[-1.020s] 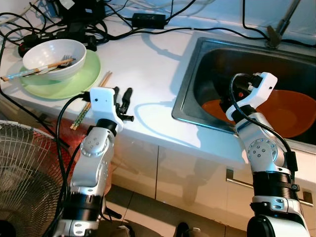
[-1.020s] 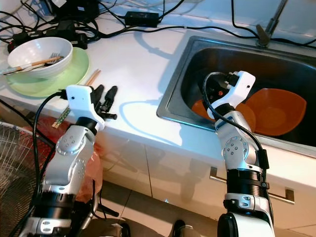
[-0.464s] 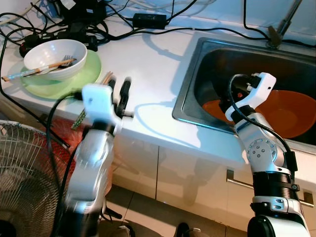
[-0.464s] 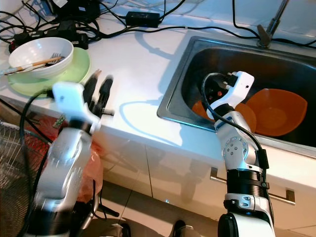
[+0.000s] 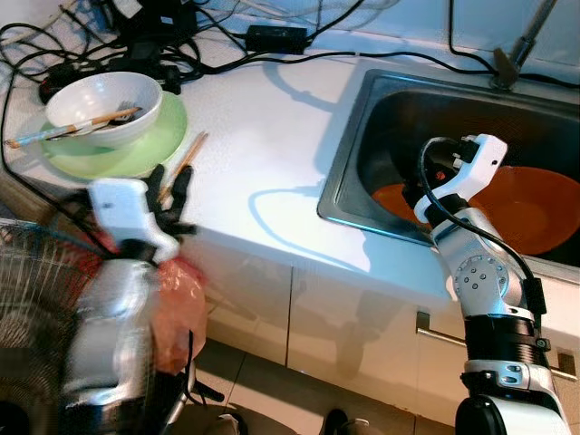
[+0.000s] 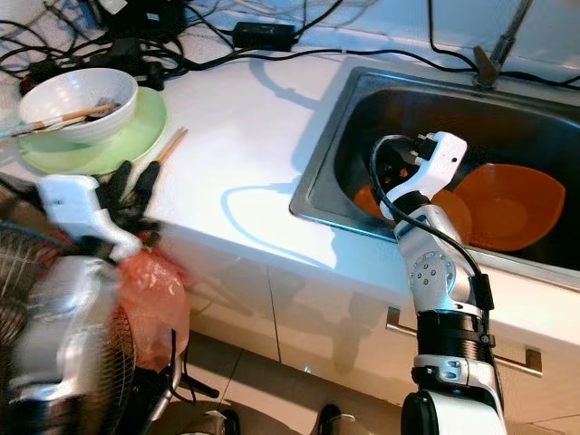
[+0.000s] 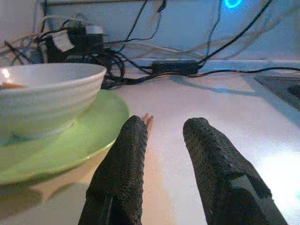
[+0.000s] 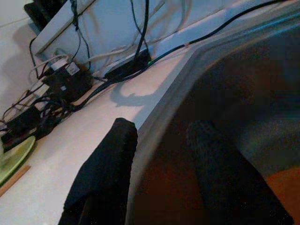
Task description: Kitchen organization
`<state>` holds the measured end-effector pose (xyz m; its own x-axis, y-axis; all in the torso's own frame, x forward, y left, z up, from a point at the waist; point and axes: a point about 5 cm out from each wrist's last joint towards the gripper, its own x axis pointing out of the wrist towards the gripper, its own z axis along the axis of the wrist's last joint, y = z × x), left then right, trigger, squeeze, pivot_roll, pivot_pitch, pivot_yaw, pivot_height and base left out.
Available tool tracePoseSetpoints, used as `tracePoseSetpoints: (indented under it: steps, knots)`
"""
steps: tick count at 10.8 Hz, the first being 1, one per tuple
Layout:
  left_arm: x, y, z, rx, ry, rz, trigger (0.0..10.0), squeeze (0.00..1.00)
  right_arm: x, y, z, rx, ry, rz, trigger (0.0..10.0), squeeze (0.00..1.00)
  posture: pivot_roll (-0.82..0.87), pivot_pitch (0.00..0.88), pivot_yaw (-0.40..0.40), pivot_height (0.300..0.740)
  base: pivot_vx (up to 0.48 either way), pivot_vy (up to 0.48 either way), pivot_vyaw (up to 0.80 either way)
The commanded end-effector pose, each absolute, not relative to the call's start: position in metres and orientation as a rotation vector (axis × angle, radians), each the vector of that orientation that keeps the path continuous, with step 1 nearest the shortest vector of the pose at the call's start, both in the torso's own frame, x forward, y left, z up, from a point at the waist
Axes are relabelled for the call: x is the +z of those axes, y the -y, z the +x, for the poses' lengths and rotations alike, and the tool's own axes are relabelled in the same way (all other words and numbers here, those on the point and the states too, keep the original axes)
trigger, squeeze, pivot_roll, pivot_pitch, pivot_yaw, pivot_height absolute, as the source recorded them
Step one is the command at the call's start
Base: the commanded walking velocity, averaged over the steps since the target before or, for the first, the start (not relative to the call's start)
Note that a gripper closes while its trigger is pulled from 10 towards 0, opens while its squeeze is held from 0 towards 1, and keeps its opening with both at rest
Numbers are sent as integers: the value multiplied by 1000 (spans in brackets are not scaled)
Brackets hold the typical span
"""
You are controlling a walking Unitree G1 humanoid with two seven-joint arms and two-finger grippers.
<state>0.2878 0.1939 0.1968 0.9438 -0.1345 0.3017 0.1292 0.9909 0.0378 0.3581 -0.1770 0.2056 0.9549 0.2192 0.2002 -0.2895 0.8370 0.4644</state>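
Left gripper (image 5: 169, 192) is hovering at the counter's front edge, lower left of the head view, fingers (image 7: 123, 173) parted with nothing between them; the arm is showing motion blur. In the wrist view its fingertips are pointing toward the chopsticks (image 5: 183, 163), which are lying flat on the white counter (image 5: 263, 136) just right of the green plate (image 5: 149, 145). A white bowl (image 5: 100, 104) is sitting on that plate, upper left of the frame, with utensils resting across its rim. Black cables and adapters (image 5: 163, 36) are lying tangled along the back wall behind the bowl. Right gripper (image 8: 159, 159) is hanging inside the steel sink (image 5: 349, 172) at right of the frame, fingers spread and holding nothing, with one finger close beside the sink's near wall in the wrist view. Two orange dishes (image 5: 535, 204) are lying on the sink bottom behind and below the right wrist. A wire fan guard (image 5: 27, 299) and a reddish plastic bag (image 5: 181, 299) are showing below the counter at lower left.
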Motion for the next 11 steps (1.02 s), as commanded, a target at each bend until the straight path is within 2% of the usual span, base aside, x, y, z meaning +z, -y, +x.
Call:
tracePoseSetpoints:
  steps: [1, 3, 6, 10, 11]
  knots:
    - [197, -188, 282, -192, 296, 17, 10000, 0, 201, 180, 358, 251, 130, 507, 10000, 0, 128, 173, 14, 740, 0, 0, 0]
    - [199, -180, 272, -254, 275, 58, 10000, 0, 202, 181, 359, 252, 129, 501, 10000, 0, 135, 180, 9, 740, 0, 0, 0]
    - [216, -204, 264, -149, 302, 57, 10000, 0, 204, 182, 361, 249, 137, 496, 10000, 0, 147, 183, 6, 740, 0, 0, 0]
    - [185, -205, 244, -52, 216, 79, 10000, 0, 201, 181, 363, 246, 128, 492, 10000, 0, 150, 189, -2, 740, 0, 0, 0]
    - [184, -214, 239, 2, 216, 94, 10000, 0, 201, 181, 363, 248, 129, 490, 10000, 0, 154, 191, -4, 740, 0, 0, 0]
